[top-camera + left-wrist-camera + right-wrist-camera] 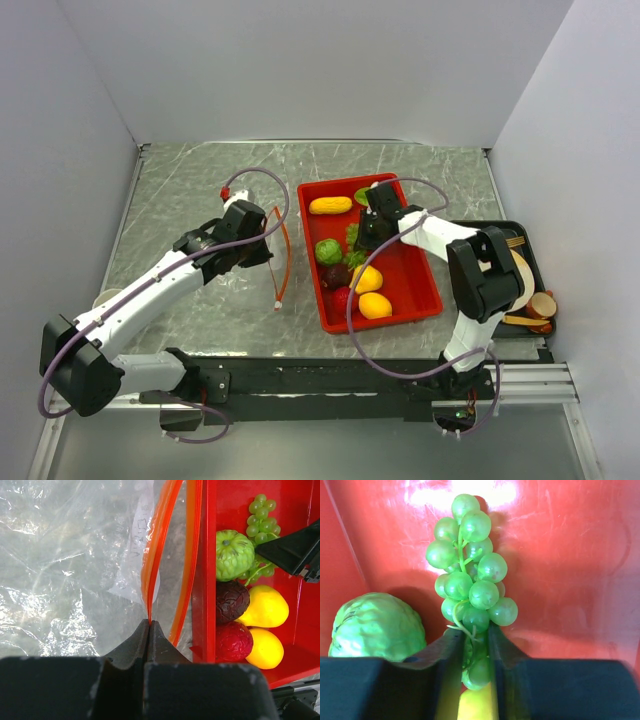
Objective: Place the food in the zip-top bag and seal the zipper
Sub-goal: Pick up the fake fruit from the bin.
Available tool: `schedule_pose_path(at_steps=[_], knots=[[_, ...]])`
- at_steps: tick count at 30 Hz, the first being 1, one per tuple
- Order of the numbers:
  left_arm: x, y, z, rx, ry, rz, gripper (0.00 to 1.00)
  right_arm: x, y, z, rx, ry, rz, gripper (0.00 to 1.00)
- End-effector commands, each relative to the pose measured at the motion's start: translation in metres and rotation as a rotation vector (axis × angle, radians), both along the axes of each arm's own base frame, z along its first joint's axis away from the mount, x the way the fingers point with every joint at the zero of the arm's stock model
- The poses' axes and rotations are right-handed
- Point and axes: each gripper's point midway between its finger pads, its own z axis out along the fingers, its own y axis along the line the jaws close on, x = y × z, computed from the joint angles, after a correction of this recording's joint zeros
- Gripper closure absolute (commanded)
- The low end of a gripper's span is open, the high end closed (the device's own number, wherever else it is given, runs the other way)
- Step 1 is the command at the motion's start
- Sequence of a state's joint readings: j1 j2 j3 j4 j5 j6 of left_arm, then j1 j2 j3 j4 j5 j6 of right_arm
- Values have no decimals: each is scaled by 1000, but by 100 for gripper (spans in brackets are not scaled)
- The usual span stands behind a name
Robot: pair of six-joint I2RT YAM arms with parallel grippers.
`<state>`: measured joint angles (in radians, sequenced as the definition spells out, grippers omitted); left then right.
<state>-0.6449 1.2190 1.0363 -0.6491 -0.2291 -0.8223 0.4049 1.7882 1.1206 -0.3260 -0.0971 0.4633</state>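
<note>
The right wrist view shows the right gripper (470,639) pinching the lower end of a bunch of green grapes (470,575) in the red tray (560,580), beside a bumpy green fruit (375,625). The overhead view mostly hides this. The left wrist and overhead views show the left gripper (149,624) closed on the orange zipper (157,545) of the clear bag (65,570), just beside the tray. The table (200,190) is grey and marbled, and white walls (300,60) surround it.
</note>
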Motion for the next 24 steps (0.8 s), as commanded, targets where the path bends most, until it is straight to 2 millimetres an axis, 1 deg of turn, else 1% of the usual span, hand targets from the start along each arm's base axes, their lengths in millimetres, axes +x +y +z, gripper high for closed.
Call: schedule_pose_path(at_steps=[1, 2, 3, 4, 6, 7, 9, 10, 12, 13, 15, 19, 20, 21, 22, 24], knots=[[3, -1, 17, -19, -53, -19, 99, 18, -5, 36, 26, -115, -23, 82], [3, -1, 16, -19, -53, -20, 99, 17, -5, 39, 34, -128, -27, 86], [2, -1, 15, -18, -50, -20, 99, 17, -6, 44, 41, -140, -30, 86], [3, -1, 16, -21, -54, -19, 99, 17, -6, 57, 53, -170, -31, 86], [2, -1, 15, -22, -55, -19, 99, 17, -8, 69, 57, -198, -39, 86], [1, 0, 16, -24, -54, -16, 99, 18, -9, 84, 67, -232, -42, 86], [1, 1, 16, -24, -57, -14, 99, 19, -11, 100, 72, -275, -49, 85], [1, 1, 15, -21, -55, -13, 99, 18, -13, 116, 83, -312, -52, 85], [1, 1, 16, -22, -57, -11, 99, 18, -14, 131, 92, -347, -60, 84], [1, 1, 15, -21, -55, -11, 99, 16, -15, 143, 100, -370, -61, 84], [1, 1, 16, -24, -57, -14, 99, 15, -16, 156, 113, -391, -67, 84], [3, 0, 17, -26, -63, -11, 99, 5, -13, 187, 170, -436, -47, 84], [3, 0, 18, -28, -65, -9, 99, 2, -9, 192, 192, -440, -34, 84], [4, -1, 18, -31, -65, -11, 99, -3, -7, 200, 216, -454, -24, 84], [4, -1, 18, -32, -65, -12, 99, -10, -2, 201, 254, -439, -8, 84], [5, -3, 18, -37, -67, -15, 99, -19, 5, 214, 313, -461, 10, 83]])
